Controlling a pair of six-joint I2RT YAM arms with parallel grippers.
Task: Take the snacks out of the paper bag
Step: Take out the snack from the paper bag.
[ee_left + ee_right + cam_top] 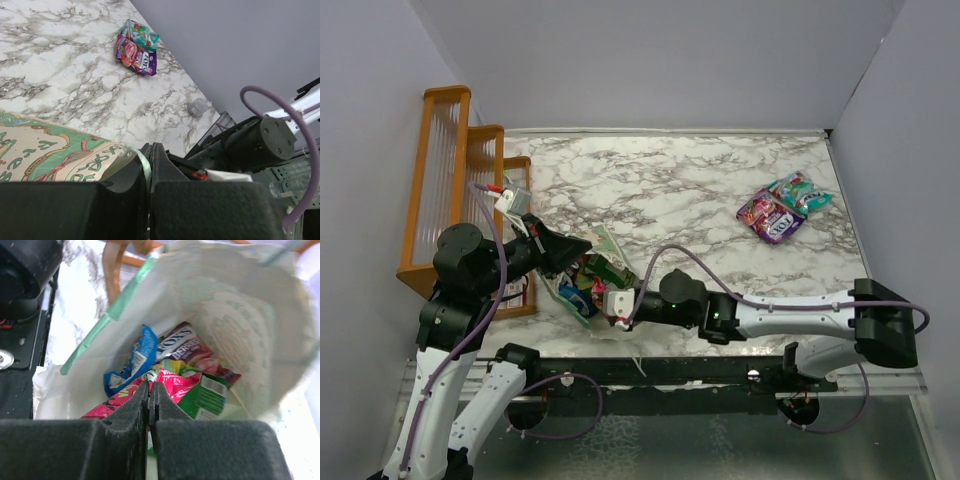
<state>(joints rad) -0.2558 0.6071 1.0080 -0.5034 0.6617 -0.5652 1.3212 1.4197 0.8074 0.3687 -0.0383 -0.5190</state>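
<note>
The mint-green paper bag [603, 262] stands upright at the left of the table, its mouth open upward. My left gripper [149, 162] is shut on the bag's green rim beside the cream printed panel [45, 155]. My right gripper [150, 388] reaches into the bag's white inside [235, 315] and is shut on the edge of a red-pink snack packet [200, 382]. Around that packet lie a blue packet [140, 357], a purple berry packet [192, 347] and a green one [212, 397]. Two snacks, teal [800, 192] and purple [770, 218], lie on the marble at the far right.
An orange wooden rack [440, 180] stands against the left wall, just behind the left arm [470, 265]. A small translucent disc [198, 106] sits near the table's front edge. The right arm [760, 318] stretches along the near edge. Grey walls close off three sides.
</note>
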